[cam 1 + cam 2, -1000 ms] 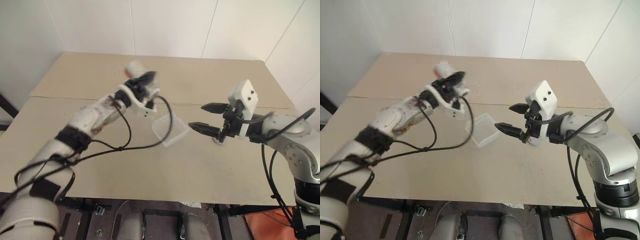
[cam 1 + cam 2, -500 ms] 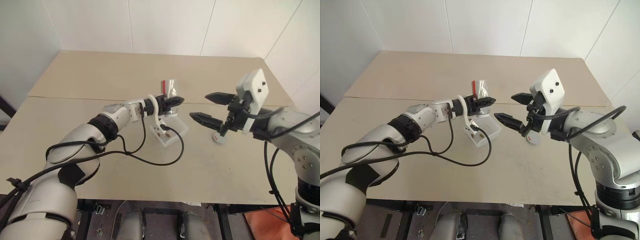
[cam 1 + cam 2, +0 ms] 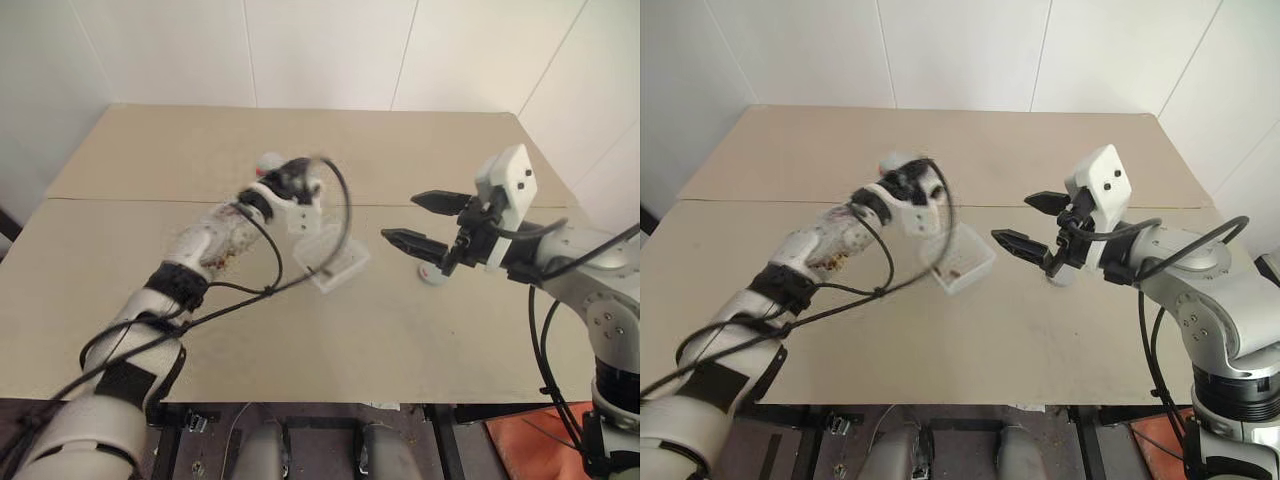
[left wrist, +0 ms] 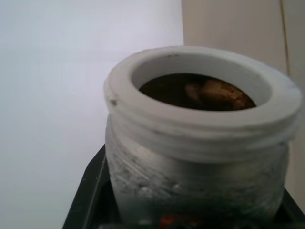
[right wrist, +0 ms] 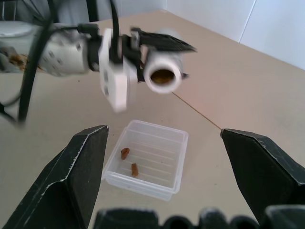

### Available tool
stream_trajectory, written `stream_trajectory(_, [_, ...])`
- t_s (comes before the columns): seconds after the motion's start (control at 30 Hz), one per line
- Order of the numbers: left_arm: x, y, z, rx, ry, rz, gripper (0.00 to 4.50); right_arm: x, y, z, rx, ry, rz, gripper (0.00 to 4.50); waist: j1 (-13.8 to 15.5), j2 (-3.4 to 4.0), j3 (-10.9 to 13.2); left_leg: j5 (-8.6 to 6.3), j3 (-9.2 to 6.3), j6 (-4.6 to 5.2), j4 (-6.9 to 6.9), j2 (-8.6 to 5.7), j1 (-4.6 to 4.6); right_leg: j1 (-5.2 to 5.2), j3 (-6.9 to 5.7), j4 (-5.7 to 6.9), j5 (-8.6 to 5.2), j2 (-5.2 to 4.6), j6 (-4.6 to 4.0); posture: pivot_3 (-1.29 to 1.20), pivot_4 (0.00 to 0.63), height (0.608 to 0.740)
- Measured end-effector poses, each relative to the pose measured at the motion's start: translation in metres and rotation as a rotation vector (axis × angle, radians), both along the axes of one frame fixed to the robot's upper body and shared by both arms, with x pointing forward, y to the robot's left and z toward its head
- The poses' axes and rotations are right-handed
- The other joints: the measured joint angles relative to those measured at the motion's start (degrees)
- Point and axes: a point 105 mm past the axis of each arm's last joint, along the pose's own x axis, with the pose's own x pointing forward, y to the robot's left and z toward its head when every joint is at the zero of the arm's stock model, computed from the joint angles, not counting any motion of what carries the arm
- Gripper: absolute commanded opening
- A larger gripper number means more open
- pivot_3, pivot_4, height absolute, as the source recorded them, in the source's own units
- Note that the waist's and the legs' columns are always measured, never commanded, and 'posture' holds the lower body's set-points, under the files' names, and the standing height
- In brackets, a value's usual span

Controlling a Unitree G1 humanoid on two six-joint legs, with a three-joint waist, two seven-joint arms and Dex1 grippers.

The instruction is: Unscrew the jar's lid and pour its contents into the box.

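My left gripper (image 3: 288,182) is shut on the jar (image 5: 162,75), held up above the table to the left of the box (image 3: 336,263). The jar lies about level, lid off, with its whitish threaded rim (image 4: 200,98) facing my right gripper. Brown bits (image 4: 212,90) are still inside it. The translucent box sits mid-table with two brown pieces (image 5: 129,161) in it. My right gripper (image 3: 400,218) hovers open to the right of the box, nothing between its fingers. The lid (image 3: 432,274) lies on the table under that hand.
The beige table (image 3: 200,330) has a seam running across it and white walls behind. A black cable (image 3: 300,275) from my left wrist loops down beside the box.
Half a second ago the left gripper held the jar just above the box; it has swung back up to the left and rolled. The right gripper has held still.
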Motion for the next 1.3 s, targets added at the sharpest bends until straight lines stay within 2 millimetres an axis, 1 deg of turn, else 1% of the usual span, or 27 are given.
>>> stream_trajectory(0.07, [-0.003,0.015,-0.009,-0.263,0.215,0.02,1.95,0.002,0.001,-0.003,-0.003,0.008,0.012,4.4,-0.12,0.0,0.0,0.0,-0.02,0.0,0.03,-0.01,0.01,0.04,0.01,-0.01,0.0,0.0,0.0,0.0,0.15,0.74])
stream_trajectory(0.1, [-0.006,0.022,-0.014,-0.368,0.303,0.022,1.95,0.003,0.001,-0.005,-0.007,0.013,0.013,4.4,-0.1,0.0,0.0,0.0,-0.04,0.0,0.04,-0.03,0.02,0.05,0.0,-0.02,0.0,0.01,0.01,0.0,0.15,0.74])
stream_trajectory(0.2, [-0.014,0.039,-0.03,-0.68,0.497,0.02,1.95,0.005,0.001,-0.006,0.002,0.017,0.019,4.4,-0.05,0.0,0.0,0.0,-0.14,0.0,0.07,-0.04,0.04,0.11,-0.01,-0.03,0.0,0.03,0.01,0.0,0.15,0.74])
stream_trajectory(0.27, [-0.017,0.047,-0.037,-0.832,0.564,0.03,1.95,0.006,0.0,-0.007,0.004,0.022,0.012,4.4,0.09,0.0,0.0,0.0,-0.21,0.0,0.1,-0.06,0.05,0.15,-0.02,-0.02,0.0,0.02,0.01,0.0,0.15,0.74])
stream_trajectory(0.37, [-0.026,0.049,-0.05,-0.932,0.604,0.016,1.95,0.008,-0.001,-0.008,0.009,0.026,0.008,4.4,0.27,0.0,0.0,-0.01,-0.31,0.01,0.08,-0.07,0.18,0.3,-0.02,-0.05,0.0,0.02,0.01,0.0,0.15,0.74])
stream_trajectory(0.43, [-0.031,0.046,-0.063,-0.958,0.625,0.015,1.95,0.008,0.0,-0.008,0.01,0.027,0.009,4.4,0.47,0.0,0.0,-0.02,-0.33,0.02,0.08,-0.08,0.32,0.48,-0.06,-0.11,0.0,0.03,0.01,0.0,0.15,0.74])
stream_trajectory(0.47, [-0.034,0.044,-0.07,-0.968,0.629,0.016,2.3,0.007,0.0,-0.008,0.009,0.027,0.009,4.46,0.46,0.0,0.0,-0.02,-0.31,0.04,0.07,-0.08,0.42,0.62,-0.09,-0.17,0.0,0.02,0.01,0.0,0.15,0.74])
stream_trajectory(0.5, [-0.035,0.044,-0.072,-0.979,0.615,0.013,2.68,0.008,-0.001,-0.008,0.01,0.027,0.008,4.5,0.46,0.0,0.0,-0.03,-0.34,0.04,0.07,-0.07,0.48,0.7,-0.11,-0.19,0.0,0.02,0.0,0.0,0.15,0.74])
stream_trajectory(0.53, [-0.036,0.044,-0.074,-0.982,0.611,0.01,2.9,0.007,-0.001,-0.008,0.01,0.027,0.008,4.5,0.48,0.01,-0.01,-0.03,-0.37,0.04,0.07,-0.08,0.55,0.78,-0.11,-0.19,0.0,0.02,0.0,0.0,0.15,0.74])
stream_trajectory(0.63, [-0.043,0.042,-0.087,-0.996,0.621,0.005,3.86,0.006,-0.001,-0.007,0.013,0.031,0.014,4.5,0.45,0.01,-0.01,-0.03,-0.62,0.04,0.07,-0.07,0.64,0.84,-0.1,-0.18,0.01,0.02,-0.01,0.0,0.15,0.74])
stream_trajectory(0.67, [-0.044,0.042,-0.091,-0.999,0.629,0.01,4.25,0.006,-0.001,-0.007,0.011,0.031,0.014,4.5,0.43,0.01,-0.01,-0.03,-0.64,0.04,0.07,-0.07,0.65,0.84,-0.1,-0.17,0.01,0.02,-0.01,0.0,0.15,0.74])
stream_trajectory(0.7, [-0.046,0.044,-0.095,-1.003,0.638,0.017,4.49,0.005,-0.001,-0.007,0.01,0.032,0.015,4.5,0.43,0.01,-0.01,-0.03,-0.65,0.04,0.06,-0.07,0.65,0.83,-0.1,-0.16,0.01,0.02,-0.01,0.0,0.15,0.74])
stream_trajectory(0.77, [-0.051,0.046,-0.1,-1.008,0.647,0.025,4.49,0.003,0.0,-0.006,0.007,0.034,0.02,4.5,0.43,0.01,-0.01,-0.03,-0.67,0.04,0.05,-0.07,0.64,0.82,-0.09,-0.17,0.01,0.02,-0.01,0.0,0.15,0.74])
stream_trajectory(0.87, [-0.064,0.054,-0.097,-0.982,0.643,0.026,4.49,0.002,-0.003,-0.005,-0.001,0.033,0.01,4.5,0.24,0.01,-0.01,-0.04,-0.69,0.05,0.01,-0.05,0.64,0.81,-0.06,-0.19,0.01,0.02,-0.01,0.0,0.15,0.74])
stream_trajectory(0.9, [-0.07,0.06,-0.097,-0.967,0.644,0.032,4.49,0.002,-0.004,-0.005,-0.003,0.033,0.005,4.5,0.11,0.02,-0.02,-0.04,-0.7,0.04,-0.02,-0.03,0.65,0.79,-0.05,-0.19,0.0,0.02,-0.02,0.0,0.15,0.74])
stream_trajectory(1.0, [-0.1,0.082,-0.098,-0.937,0.672,0.07,4.49,0.001,-0.011,-0.009,-0.008,0.047,-0.018,4.5,-0.18,0.03,-0.02,-0.03,-0.71,0.03,-0.12,0.03,0.69,0.77,-0.01,-0.21,-0.01,0.01,-0.03,0.0,0.15,0.74])
stream_trajectory(1.03, [-0.109,0.087,-0.098,-0.93,0.685,0.074,4.49,0.001,-0.013,-0.011,-0.012,0.053,-0.024,4.5,-0.19,0.03,-0.02,-0.03,-0.71,0.03,-0.11,0.05,0.7,0.79,-0.01,-0.21,-0.01,0.0,-0.03,0.0,0.15,0.74])
stream_trajectory(1.07, [-0.118,0.091,-0.095,-0.921,0.694,0.072,4.49,0.0,-0.015,-0.011,-0.017,0.058,-0.027,4.5,-0.18,0.04,-0.02,-0.03,-0.7,0.03,-0.12,0.03,0.72,0.78,0.0,-0.19,-0.01,-0.03,-0.03,0.0,0.15,0.74])
stream_trajectory(1.13, [-0.149,0.102,-0.083,-0.851,0.727,0.035,4.49,-0.002,-0.022,-0.016,-0.032,0.073,-0.04,4.5,-0.25,0.01,-0.03,-0.04,-0.72,0.02,-0.15,0.1,0.74,0.79,-0.01,-0.22,-0.04,-0.01,-0.08,0.0,0.15,0.74])
stream_trajectory(1.17, [-0.165,0.112,-0.074,-0.798,0.741,0.017,4.49,-0.005,-0.027,-0.021,-0.036,0.085,-0.048,4.5,-0.26,0.01,-0.03,-0.04,-0.7,0.01,-0.2,0.09,0.76,0.77,0.0,-0.23,-0.05,-0.02,-0.1,0.0,0.15,0.74])
stream_trajectory(1.23, [-0.186,0.127,-0.058,-0.751,0.746,-0.017,4.49,-0.008,-0.036,-0.031,-0.035,0.119,-0.061,4.5,0.06,0.14,-0.09,-0.04,-0.67,0.01,-0.24,0.05,0.87,0.83,0.0,-0.25,-0.09,-0.08,-0.14,0.0,0.15,0.74])
stream_trajectory(1.27, [-0.193,0.131,-0.05,-0.742,0.739,-0.045,4.49,-0.011,-0.037,-0.035,-0.04,0.133,-0.055,4.5,0.34,0.24,-0.14,-0.04,-0.66,0.0,-0.23,0.05,0.9,0.87,-0.01,-0.27,-0.14,-0.09,-0.18,0.0,0.15,0.74])
stream_trajectory(1.3, [-0.197,0.132,-0.045,-0.742,0.733,-0.068,4.49,-0.012,-0.039,-0.038,-0.047,0.142,-0.054,4.5,0.51,0.29,-0.17,-0.03,-0.66,0.0,-0.23,0.04,0.94,0.91,-0.01,-0.28,-0.31,-0.1,-0.41,0.0,0.15,0.74])
